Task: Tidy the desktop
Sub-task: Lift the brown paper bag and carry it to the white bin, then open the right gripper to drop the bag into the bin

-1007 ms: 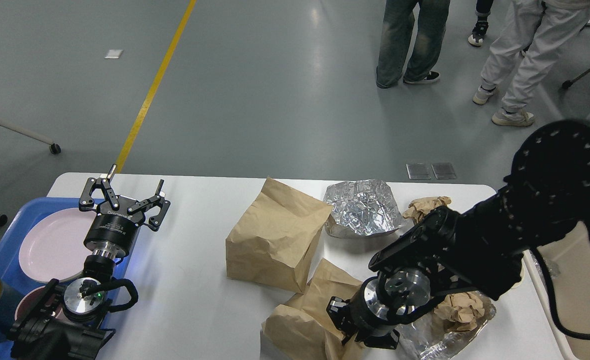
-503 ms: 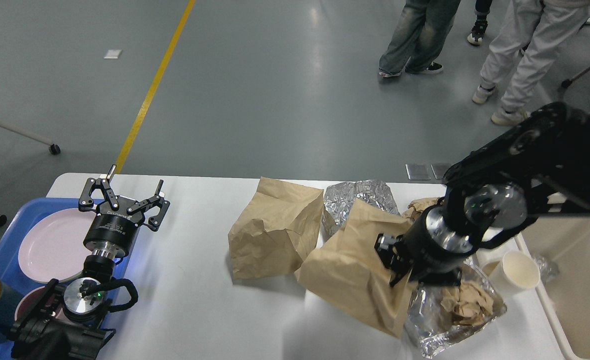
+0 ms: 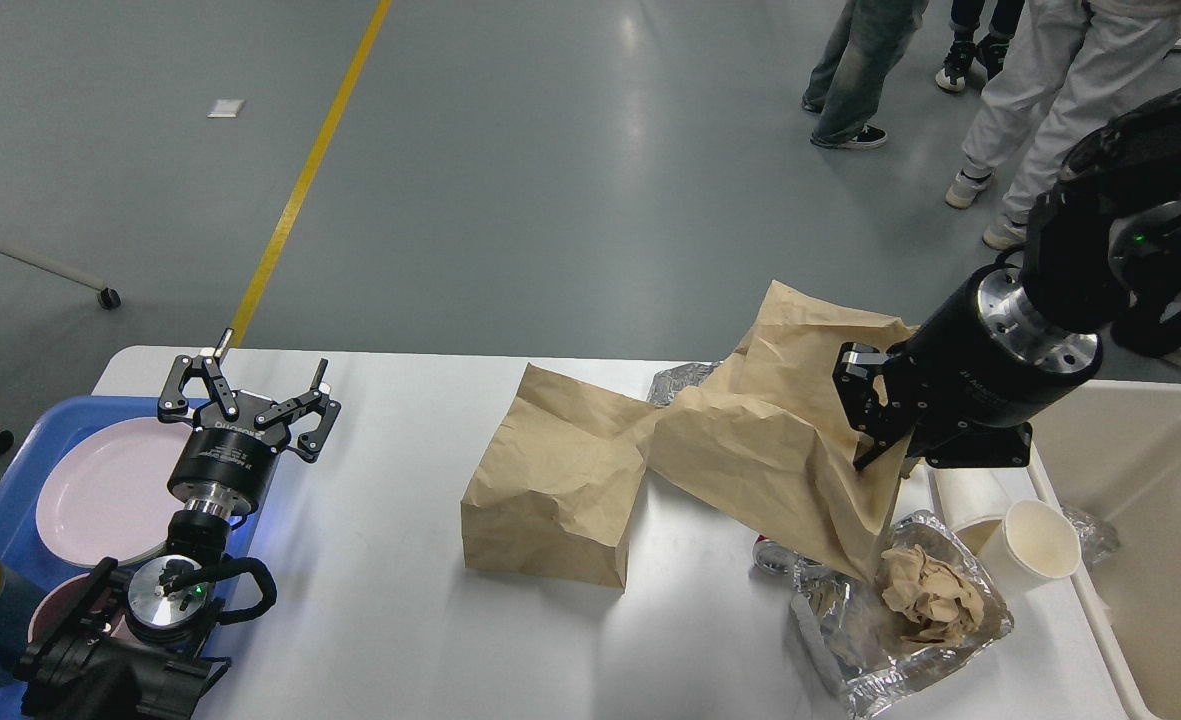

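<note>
Across the lower frame lies the desktop (image 3: 400, 600). Raised paper bag (image 3: 790, 440) hangs over it, clamped in the right gripper (image 3: 870, 420). Second paper bag (image 3: 550, 480) rests beside it. Blue tray (image 3: 10, 500) sits far left. Left gripper (image 3: 250, 395) stands with fingers apart, holding nothing.

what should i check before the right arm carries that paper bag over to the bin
1. Right gripper shut on the lifted paper bag: ok.
2. Bag clear of the desktop: ok, its lower corner hangs above the foil tray.
3. Bag free of the standing paper bag: cannot tell, they overlap.
4. Beige bin has room: ok.
5. Paper cup out of the path: not ok, it sits beside the bin.
6. Left gripper open, away: ok.
</note>
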You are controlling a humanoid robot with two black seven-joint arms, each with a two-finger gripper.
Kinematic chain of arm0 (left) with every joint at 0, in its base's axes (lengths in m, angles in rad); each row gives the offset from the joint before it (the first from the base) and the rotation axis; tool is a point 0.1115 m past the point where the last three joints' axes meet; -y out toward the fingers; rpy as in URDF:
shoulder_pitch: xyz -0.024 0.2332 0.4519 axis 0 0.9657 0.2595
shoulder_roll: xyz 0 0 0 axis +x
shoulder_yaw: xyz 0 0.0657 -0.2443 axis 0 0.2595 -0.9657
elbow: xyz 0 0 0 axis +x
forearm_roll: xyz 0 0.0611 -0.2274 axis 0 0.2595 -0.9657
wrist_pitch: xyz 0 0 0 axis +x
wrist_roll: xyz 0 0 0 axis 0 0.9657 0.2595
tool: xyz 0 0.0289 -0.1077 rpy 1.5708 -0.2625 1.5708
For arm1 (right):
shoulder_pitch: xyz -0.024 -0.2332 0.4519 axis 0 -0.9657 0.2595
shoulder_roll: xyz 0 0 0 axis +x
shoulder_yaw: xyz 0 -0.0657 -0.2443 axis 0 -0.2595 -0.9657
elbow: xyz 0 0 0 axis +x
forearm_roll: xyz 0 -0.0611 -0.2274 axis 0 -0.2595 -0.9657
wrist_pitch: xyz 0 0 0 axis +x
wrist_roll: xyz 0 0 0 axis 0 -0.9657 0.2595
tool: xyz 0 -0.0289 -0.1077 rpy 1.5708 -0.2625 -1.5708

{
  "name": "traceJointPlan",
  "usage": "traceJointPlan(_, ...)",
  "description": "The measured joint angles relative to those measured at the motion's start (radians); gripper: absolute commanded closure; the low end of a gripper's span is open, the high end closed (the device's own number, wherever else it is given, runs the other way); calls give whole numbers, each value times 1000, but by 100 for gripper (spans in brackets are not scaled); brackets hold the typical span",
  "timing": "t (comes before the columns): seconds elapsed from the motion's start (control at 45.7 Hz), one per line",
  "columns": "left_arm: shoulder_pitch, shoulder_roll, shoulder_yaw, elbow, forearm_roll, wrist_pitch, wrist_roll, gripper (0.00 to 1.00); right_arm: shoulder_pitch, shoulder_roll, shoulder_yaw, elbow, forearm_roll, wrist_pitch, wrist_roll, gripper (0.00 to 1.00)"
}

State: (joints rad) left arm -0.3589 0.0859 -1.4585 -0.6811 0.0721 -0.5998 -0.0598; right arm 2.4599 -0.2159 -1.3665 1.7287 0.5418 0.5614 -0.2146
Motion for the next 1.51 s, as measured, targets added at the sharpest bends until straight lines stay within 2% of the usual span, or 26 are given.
traceJointPlan(0.175, 0, 0, 0, 0, 0, 0, 0, 3, -72, -123, -153, -121, -7, -3, 0, 100)
traceJointPlan(0.197, 0, 0, 1, 0, 0, 0, 0, 3, -121, -189, -190, -187, -24, -3, 0, 100)
traceJointPlan(0.328, 0, 0, 1, 0, 0, -1, 0, 3, -261, -334, -210, -351, -102, -2, 0, 100)
traceJointPlan(0.525, 0, 0, 1, 0, 0, -1, 0, 3, -556, -510, -159, -645, -159, -3, -2, 100)
traceJointPlan(0.7, 0, 0, 1, 0, 0, 0, 0, 3, -896, -587, 15, -887, -164, -35, -1, 100)
traceJointPlan(0.788, 0, 0, 1, 0, 0, 0, 0, 3, -1082, -589, 144, -991, -163, -91, -1, 100)
traceJointPlan(0.919, 0, 0, 1, 0, 0, 0, 0, 3, -1339, -567, 323, -1102, -165, -228, -1, 100)
traceJointPlan(1.051, 0, 0, 1, 0, 0, 0, 0, 3, -1587, -456, 442, -1250, -166, -397, -2, 100)
traceJointPlan(1.138, 0, 0, 1, 0, 0, 0, 0, 3, -1715, -366, 490, -1373, -165, -459, -5, 100)
traceJointPlan(1.335, 0, 0, 1, 0, 0, 0, 0, 3, -1933, -154, 542, -1659, -163, -518, -9, 100)
traceJointPlan(1.51, 0, 0, 1, 0, 0, 0, 0, 3, -1960, -123, 546, -1689, -163, -546, -11, 100)
